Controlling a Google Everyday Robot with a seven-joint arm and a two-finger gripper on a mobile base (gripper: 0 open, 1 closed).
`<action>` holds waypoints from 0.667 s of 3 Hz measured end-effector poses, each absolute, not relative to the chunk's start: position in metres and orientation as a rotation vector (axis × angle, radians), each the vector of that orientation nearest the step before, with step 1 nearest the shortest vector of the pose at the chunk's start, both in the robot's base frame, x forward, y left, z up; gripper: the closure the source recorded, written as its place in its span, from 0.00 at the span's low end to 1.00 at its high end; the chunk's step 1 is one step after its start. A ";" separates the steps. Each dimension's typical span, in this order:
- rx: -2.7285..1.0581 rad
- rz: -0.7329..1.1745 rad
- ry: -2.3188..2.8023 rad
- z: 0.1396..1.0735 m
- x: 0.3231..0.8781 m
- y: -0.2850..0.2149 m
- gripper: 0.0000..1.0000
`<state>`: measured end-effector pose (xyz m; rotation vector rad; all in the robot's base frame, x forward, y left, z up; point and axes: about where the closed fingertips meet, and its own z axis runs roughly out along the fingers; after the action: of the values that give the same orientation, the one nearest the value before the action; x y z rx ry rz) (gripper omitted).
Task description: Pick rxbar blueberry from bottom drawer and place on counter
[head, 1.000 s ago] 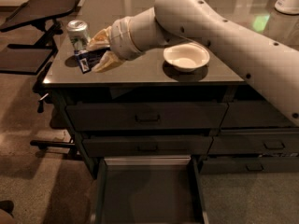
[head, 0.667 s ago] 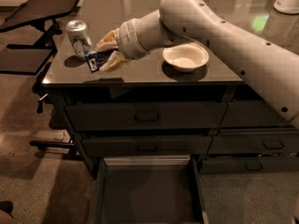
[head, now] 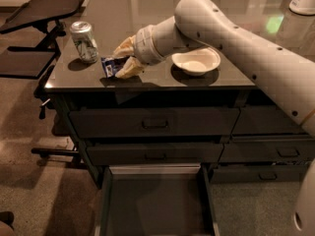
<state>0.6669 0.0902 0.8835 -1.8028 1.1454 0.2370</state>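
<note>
Here my arm (head: 231, 38) comes in from about 4 o'clock, rises to a bend over the counter (head: 162, 14), and then runs down toward 8 o'clock, so the wrist points at the counter's front left part. My gripper (head: 119, 61) sits low there, and its two tan fingers (head: 126, 71) are opening around the snack bar (head: 110, 65). The blue wrapper shows between the tips. The bar is down near the counter's surface, but I cannot tell whether it touches it.

The soda can (head: 84, 42) stands upright at 10 o'clock from the gripper, near the bar but apart from it. A shallow white bowl (head: 196, 61) sits at 3 o'clock from the gripper, just beside my wrist. The counter is glossy and grey-brown, with pale reflections toward 12 o'clock and a green glint (head: 274, 23) at 2 o'clock.

Below the front edge are two shut drawers (head: 155, 123), each with a handle. Under them, at 6 o'clock, the bottom drawer (head: 155, 169) is pulled out with its dark inside showing. A black angled stand (head: 44, 6) stands off the counter's left edge at 10 o'clock, over brown carpet (head: 29, 191).

The bar is close to the front edge, and the counter's left edge lies just beyond the can. Bare counter stretches from the gripper toward 12 o'clock.
</note>
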 end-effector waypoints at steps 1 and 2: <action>-1.792 0.219 1.175 0.888 0.667 0.080 0.58; -1.786 0.204 1.195 0.895 0.666 0.073 0.36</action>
<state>0.6659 0.0732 0.8949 -1.7857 1.1947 0.2039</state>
